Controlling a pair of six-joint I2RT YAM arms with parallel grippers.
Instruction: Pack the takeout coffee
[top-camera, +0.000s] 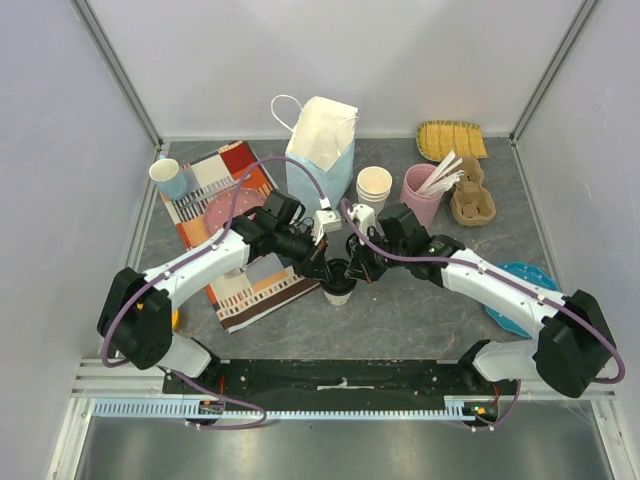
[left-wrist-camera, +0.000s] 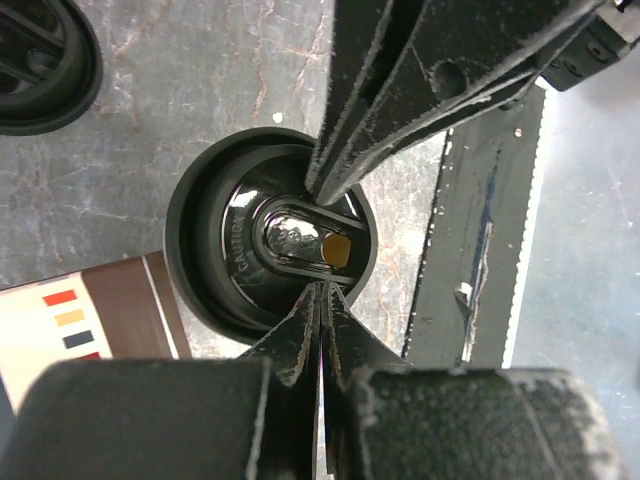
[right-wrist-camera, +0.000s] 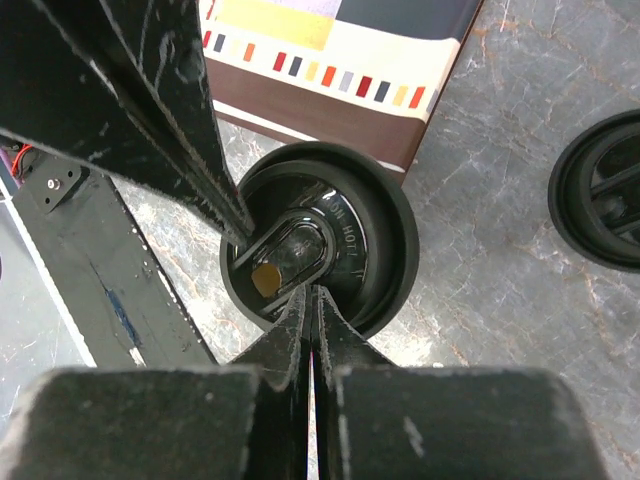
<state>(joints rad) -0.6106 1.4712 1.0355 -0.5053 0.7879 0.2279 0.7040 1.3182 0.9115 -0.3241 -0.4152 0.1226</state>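
Note:
The takeout coffee (top-camera: 338, 290) is a small white cup with a black lid, upright on the table between my two arms. Its lid fills the left wrist view (left-wrist-camera: 215, 250) and the right wrist view (right-wrist-camera: 375, 250), with a sip hole showing. My left gripper (top-camera: 324, 268) (left-wrist-camera: 322, 288) is shut, its tips on the near side of the lid. My right gripper (top-camera: 356, 268) (right-wrist-camera: 313, 290) is shut too, its tips on the opposite side. Neither grips the cup. The light-blue paper bag (top-camera: 325, 150) stands open at the back.
A loose black lid (left-wrist-camera: 40, 60) (right-wrist-camera: 600, 200) lies close by. A patterned placemat (top-camera: 235, 235) is on the left, with a blue-banded cup (top-camera: 170, 178) at the back left. A stack of lidless cups (top-camera: 374, 186), a pink cup (top-camera: 423, 195), a brown carrier (top-camera: 472, 198) and a blue plate (top-camera: 520, 290) are on the right.

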